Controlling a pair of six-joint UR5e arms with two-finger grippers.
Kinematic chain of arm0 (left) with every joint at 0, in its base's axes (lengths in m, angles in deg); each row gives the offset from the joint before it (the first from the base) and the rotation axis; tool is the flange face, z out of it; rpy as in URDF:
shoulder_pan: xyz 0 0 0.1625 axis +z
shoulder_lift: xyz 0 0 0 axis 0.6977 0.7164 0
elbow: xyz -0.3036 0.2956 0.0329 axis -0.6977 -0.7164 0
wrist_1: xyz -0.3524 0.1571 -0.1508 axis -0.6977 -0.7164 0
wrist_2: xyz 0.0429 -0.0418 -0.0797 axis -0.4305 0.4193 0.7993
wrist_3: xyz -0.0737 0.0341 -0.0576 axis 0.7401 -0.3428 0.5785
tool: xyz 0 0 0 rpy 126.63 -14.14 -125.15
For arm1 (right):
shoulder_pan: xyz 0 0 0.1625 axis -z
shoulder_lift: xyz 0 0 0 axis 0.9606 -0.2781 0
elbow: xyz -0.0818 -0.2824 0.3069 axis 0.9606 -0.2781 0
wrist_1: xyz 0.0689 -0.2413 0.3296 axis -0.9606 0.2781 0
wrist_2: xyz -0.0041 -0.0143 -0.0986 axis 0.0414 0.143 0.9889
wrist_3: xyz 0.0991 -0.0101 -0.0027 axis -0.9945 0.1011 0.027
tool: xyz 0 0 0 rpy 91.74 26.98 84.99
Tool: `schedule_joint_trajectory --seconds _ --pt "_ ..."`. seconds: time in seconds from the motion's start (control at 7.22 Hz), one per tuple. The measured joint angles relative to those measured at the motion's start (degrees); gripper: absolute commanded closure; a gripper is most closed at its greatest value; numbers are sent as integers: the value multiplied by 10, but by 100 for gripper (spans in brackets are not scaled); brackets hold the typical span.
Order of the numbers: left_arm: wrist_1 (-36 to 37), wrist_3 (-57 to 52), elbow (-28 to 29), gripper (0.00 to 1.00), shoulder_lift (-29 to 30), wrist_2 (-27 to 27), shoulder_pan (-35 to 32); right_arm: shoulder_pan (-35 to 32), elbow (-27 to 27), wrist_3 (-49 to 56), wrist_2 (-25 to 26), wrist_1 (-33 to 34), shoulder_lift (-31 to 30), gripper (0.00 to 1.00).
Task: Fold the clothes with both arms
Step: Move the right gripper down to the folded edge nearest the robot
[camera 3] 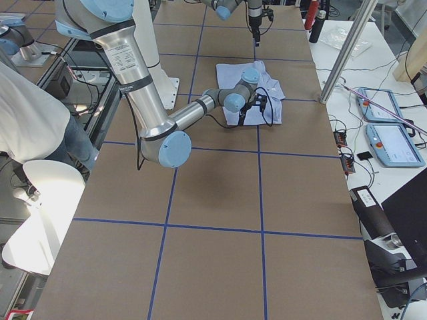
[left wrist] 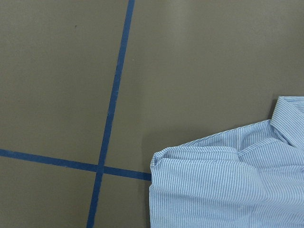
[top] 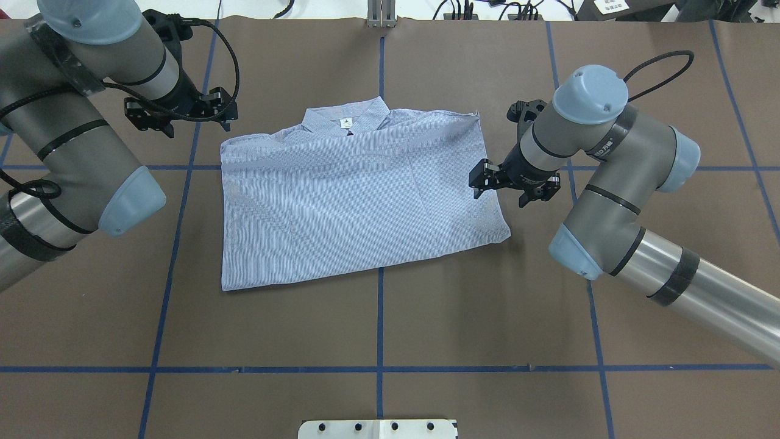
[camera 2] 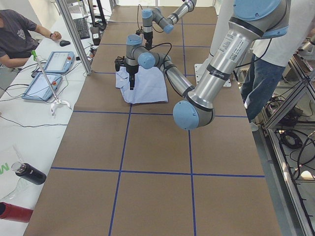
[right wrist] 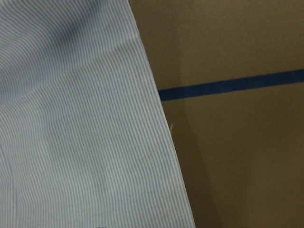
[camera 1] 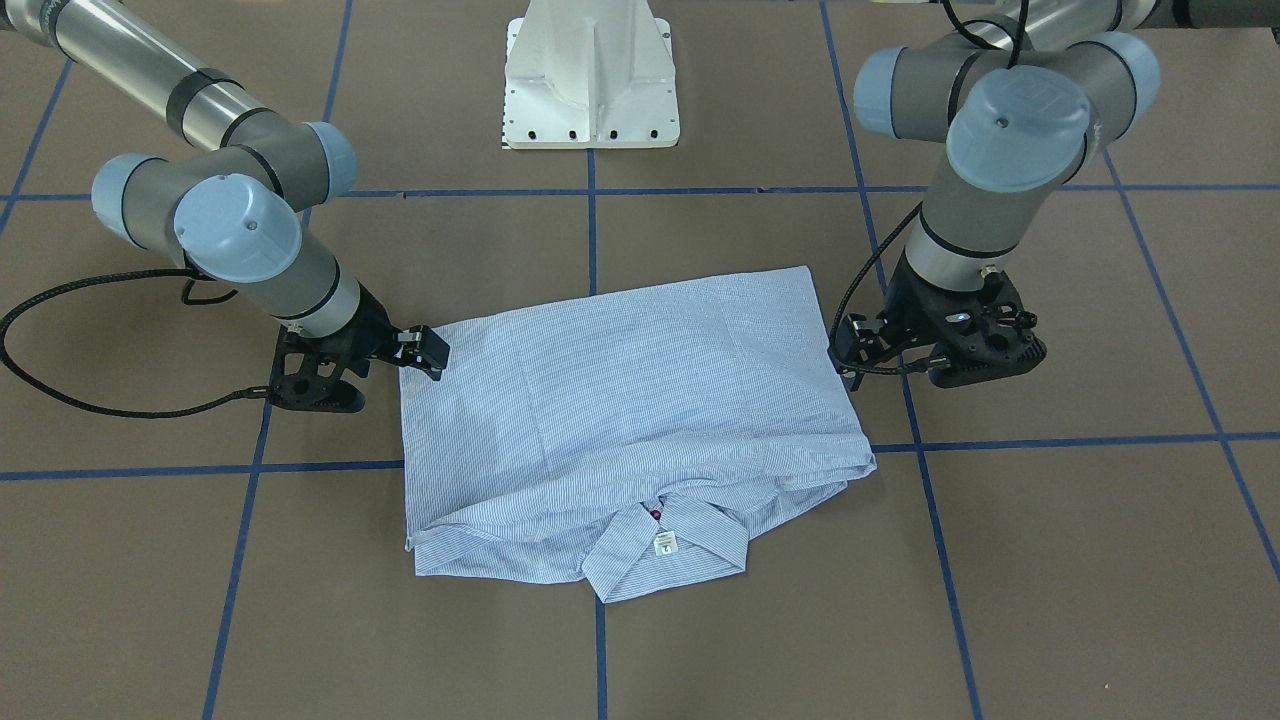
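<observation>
At the shirt's right edge: the right gripper (top: pixel 515 183) hangs low over the side hem, about midway along it. Its jaws are wide open, and no cloth is raised
At the far left corner: the left gripper (top: pixel 183 114) sits just beside the shirt's shoulder, apart from the cloth. Its jaws are wide open too
Wrist views: the left one looks down on the rounded shoulder corner and bare table, the right one on the straight side edge. No fingers show in either
Why so placed: each gripper is probably staged at one end of the shirt's side-to-side span, ready to take an edge for the next fold
Arms: the left arm (top: pixel 73 140) and right arm (top: pixel 609 183) bend in from the outer sides, leaving the cloth between them uncovered
Shirt (top: pixel 359 195): flat in the middle of the table (top: pixel 274 329), already folded to a rectangle, with no sleeve showing
Pointing: the collar (top: pixel 347 116) and neck label (top: pixel 345 123) face the far side, away from the robot's base
Long axis: left to right, slightly skewed, with the right end lying farther than the left
Surroundings: blue tape lines (top: pixel 487 369) grid the brown surface
</observation>
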Motion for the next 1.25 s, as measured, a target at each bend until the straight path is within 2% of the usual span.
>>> schedule_joint_trajectory --seconds 0.28,0.42,0.55,1.25 --pt "5 0 -5 1 0 0 0 13 0 1 -3 2 -7 55" --pt "6 0 -6 1 0 -1 0 15 2 1 -4 3 -8 82" --pt "7 0 -6 1 0 -1 0 15 5 1 -6 3 -8 100" --pt "7 0 -6 2 -3 -1 -1 15 22 9 -16 6 -16 100"
